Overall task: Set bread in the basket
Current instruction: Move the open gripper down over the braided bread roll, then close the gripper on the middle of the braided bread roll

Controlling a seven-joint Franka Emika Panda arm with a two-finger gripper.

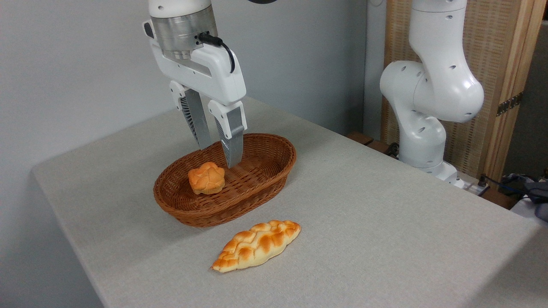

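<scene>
Nearest on the counter (385, 239), the bread (257, 245) is laid flat, just in front of the basket (274, 182) and outside it. Inside the basket, a small bun (206, 178) is seen. Above it, the gripper (219, 156) is held parted, empty, fingers pointing down.

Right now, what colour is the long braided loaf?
Golden-yellow with orange-brown toasted patches, clearest in the fixed camera view.

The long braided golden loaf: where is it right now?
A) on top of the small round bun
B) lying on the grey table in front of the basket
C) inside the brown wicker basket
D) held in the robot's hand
B: the long braided golden loaf lies on the grey table, just outside the brown wicker basket.
</scene>
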